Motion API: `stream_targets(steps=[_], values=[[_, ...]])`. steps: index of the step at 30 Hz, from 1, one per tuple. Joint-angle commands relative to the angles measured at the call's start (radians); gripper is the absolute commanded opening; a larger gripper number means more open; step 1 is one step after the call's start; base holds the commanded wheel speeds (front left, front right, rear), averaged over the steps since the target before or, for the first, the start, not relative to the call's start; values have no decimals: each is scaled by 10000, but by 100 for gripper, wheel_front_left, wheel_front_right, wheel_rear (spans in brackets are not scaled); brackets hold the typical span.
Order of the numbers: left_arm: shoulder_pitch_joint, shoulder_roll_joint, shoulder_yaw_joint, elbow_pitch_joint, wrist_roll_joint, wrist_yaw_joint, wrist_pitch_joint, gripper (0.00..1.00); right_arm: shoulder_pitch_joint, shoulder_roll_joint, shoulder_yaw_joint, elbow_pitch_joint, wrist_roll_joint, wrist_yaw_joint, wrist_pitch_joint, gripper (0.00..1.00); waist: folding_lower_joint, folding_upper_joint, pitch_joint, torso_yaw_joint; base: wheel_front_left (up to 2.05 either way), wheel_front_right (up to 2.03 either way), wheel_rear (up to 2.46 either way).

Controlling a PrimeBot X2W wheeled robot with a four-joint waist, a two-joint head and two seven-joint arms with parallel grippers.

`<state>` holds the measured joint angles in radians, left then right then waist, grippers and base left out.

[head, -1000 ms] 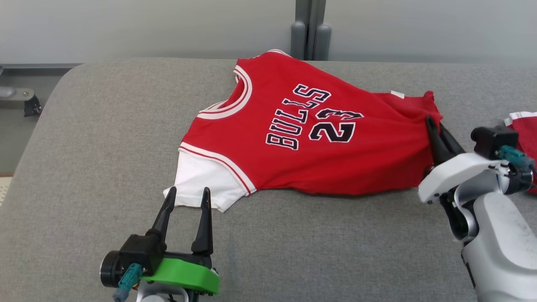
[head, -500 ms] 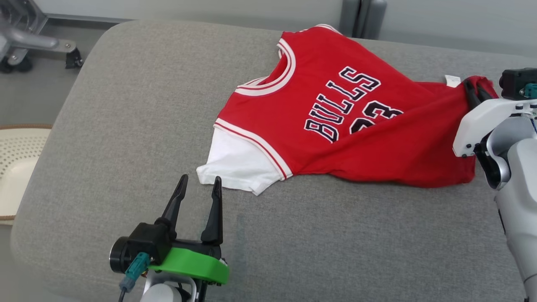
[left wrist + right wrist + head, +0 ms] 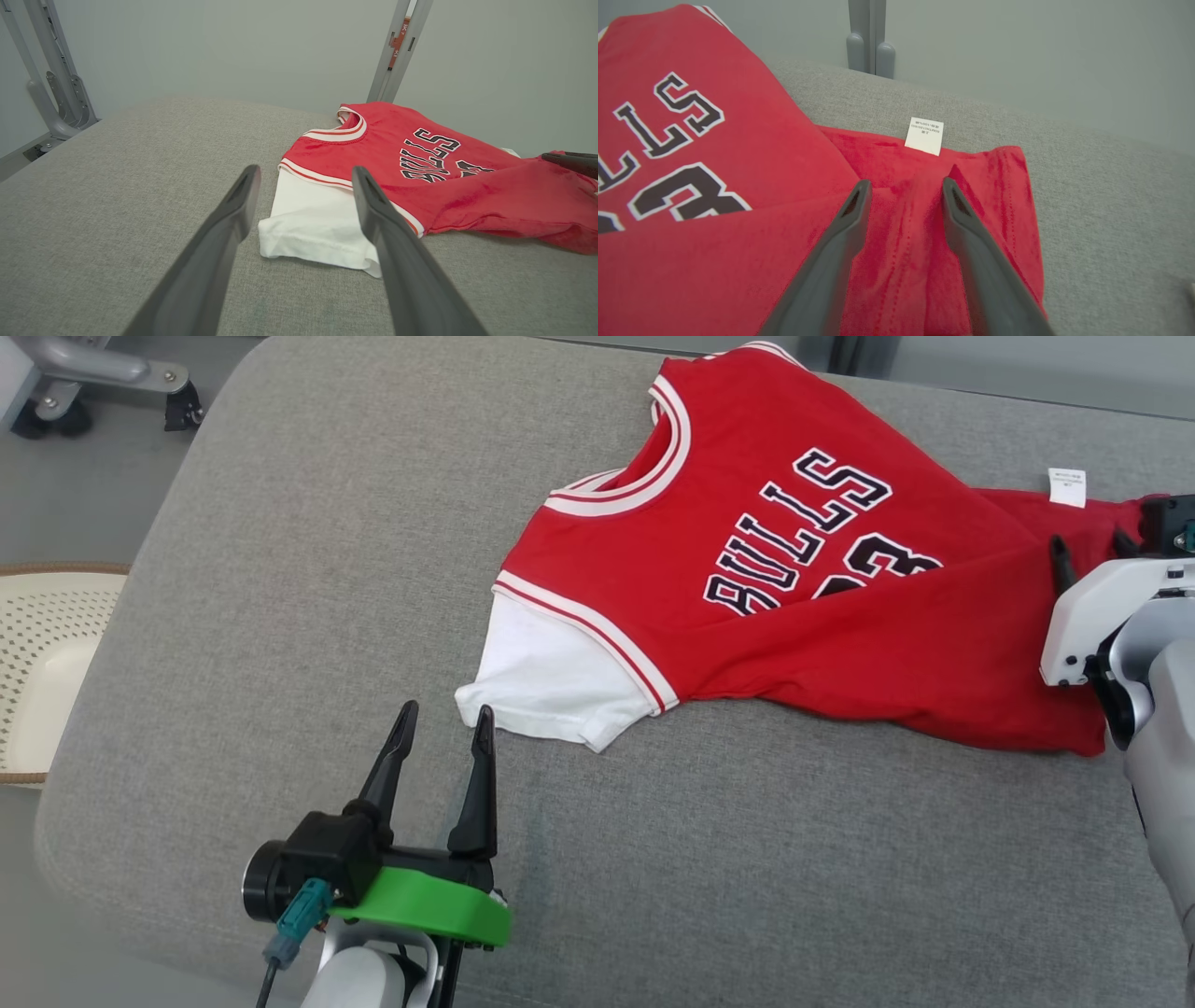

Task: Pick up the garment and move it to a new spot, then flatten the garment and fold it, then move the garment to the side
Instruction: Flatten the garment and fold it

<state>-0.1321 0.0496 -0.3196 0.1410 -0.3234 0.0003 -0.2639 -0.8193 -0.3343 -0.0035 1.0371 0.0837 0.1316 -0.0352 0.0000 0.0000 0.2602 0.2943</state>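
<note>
Loads of bare grey cushion from 8 round to 11 o'clock, plus a wide strip along the near edge at 5 to 6, so easy passage there. The red jersey sprawled over 12 to 3, its white sleeve poking out just ahead of the left gripper, fingers spread. The right gripper, fingers parted, sat over the hem at 3. Off the cushion: a white basket at 9, a wheeled metal frame at 11.
</note>
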Motion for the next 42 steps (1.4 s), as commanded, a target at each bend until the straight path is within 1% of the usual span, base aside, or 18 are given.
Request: stream_targets(steps=[1, 4, 8, 11, 14, 17, 19, 25, 27, 31, 35, 40, 42], values=[[-132, 22, 63, 29, 18, 40, -3, 100, -137, 16, 68, 166, -100, -20, -171, 100, 0, 0, -27, -152, 0, 0, 0], [-150, 24, 170, 87, 84, 30, -3, 100, -212, 167, 197, 411, -21, -20, -586, 100, 0, 0, -154, -382, 0, 0, 0], [-39, 24, 464, 180, 174, 76, -3, 100, -22, 417, 378, 378, 313, -20, -1354, 100, 0, 0, -432, -789, 0, 0, 0], [88, 24, 741, 260, 300, 94, -3, 100, 265, 649, 596, 15, 764, -20, -1889, 100, 0, 0, -664, -1140, 0, 0, 0], [186, 24, 1074, 358, 436, 93, -3, 100, 788, 803, 912, -755, 1268, -19, -2193, 100, 0, 0, -902, -1533, 0, 0, 0], [256, 24, 1429, 464, 525, 125, -3, 100, 1582, 816, 1061, -1902, 1637, -20, -2302, 100, 0, 0, -1127, -1885, 0, 0, 0], [253, 24, 1684, 488, 546, 127, -5, 100, 2156, 791, 782, -3101, 1619, -19, -2308, 100, 0, 0, -1189, -2076, 0, 0, 0], [261, 25, 2364, 611, 651, -66, -3, 100, 4602, 1667, -72, -6105, 1451, -19, -2298, 100, 0, 0, -1367, -2452, 0, 0, 0], [336, 27, 2499, 612, 666, -104, -3, 100, 5269, 2028, -231, -6726, 1512, -19, -2298, 100, 0, 0, -1421, -2557, 0, 0, 0], [448, 24, 2673, 739, 655, -177, -5, 100, 6111, 2305, -199, -7340, 1367, -19, -2300, 100, 0, 0, -1452, -2702, 0, 0, 0], [540, 27, 2758, 941, 717, -247, -5, 100, 6512, 2536, -213, -7498, 1373, -19, -2300, 100, 0, 0, -1487, -2816, 0, 0, 0], [526, 27, 2725, 1136, 776, -239, -5, 100, 6551, 2666, -226, -7542, 1326, -19, -2300, 100, 0, 0, -1462, -2884, 0, 0, 0], [477, 27, 2688, 1452, 860, -131, -3, 100, 6496, 2682, -257, -7562, 1321, -19, -2300, 100, 0, 0, -1432, -2895, 0, 0, 0]])
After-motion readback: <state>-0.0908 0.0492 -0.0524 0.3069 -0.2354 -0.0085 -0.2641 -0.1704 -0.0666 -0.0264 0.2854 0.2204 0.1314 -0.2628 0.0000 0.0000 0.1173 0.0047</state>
